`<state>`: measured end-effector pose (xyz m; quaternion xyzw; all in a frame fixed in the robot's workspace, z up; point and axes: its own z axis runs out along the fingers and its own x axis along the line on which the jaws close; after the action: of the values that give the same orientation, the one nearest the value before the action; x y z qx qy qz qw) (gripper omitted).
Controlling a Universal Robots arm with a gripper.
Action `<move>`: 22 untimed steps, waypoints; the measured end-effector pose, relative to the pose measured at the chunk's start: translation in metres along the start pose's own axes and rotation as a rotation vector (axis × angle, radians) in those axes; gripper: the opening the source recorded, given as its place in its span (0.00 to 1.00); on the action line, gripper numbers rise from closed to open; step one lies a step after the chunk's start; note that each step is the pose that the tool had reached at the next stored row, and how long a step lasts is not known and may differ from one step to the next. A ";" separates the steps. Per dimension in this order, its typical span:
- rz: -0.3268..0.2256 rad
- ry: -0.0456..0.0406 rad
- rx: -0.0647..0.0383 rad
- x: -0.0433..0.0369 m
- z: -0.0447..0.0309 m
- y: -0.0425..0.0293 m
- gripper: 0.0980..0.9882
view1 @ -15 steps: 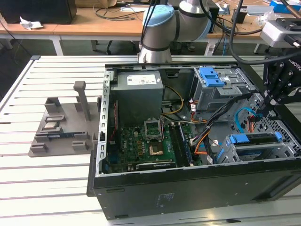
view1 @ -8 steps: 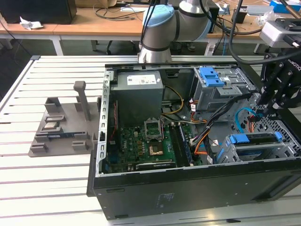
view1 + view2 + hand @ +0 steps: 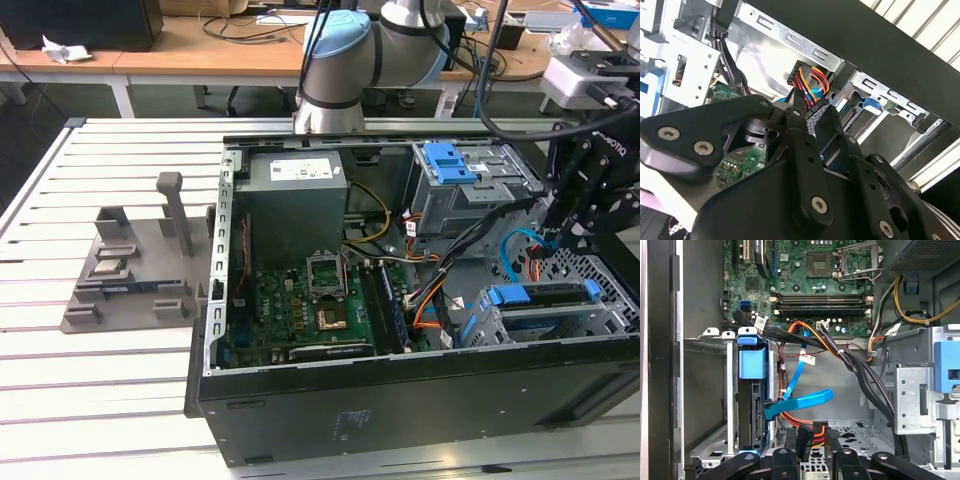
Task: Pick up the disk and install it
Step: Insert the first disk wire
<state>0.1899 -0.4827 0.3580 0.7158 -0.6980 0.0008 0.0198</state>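
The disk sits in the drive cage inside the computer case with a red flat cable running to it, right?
No: the flat cable running to the disk is blue, not red, as the first wrist view shows. The disk does sit in the drive cage inside the computer case.

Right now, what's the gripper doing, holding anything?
Gripper: part open around a black cable connector with red and orange wires, beside the disk in its bay.

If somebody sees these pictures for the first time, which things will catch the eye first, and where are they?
The open computer case lies on the slatted table, its green motherboard exposed. At the exterior view's right, the black gripper reaches in above the drive cage holding the disk. In the first wrist view, a bright blue cable crosses beside that cage.
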 end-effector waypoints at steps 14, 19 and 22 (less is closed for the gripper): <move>0.000 0.0073 0.000 0.0000 0.0020 -0.0001 0.08; 0.000 0.0075 0.000 0.0164 0.0039 0.0016 0.08; 0.000 0.0110 0.000 0.0274 0.0048 0.0025 0.08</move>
<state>0.1879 -0.5103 0.3540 0.7157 -0.6980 0.0046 0.0237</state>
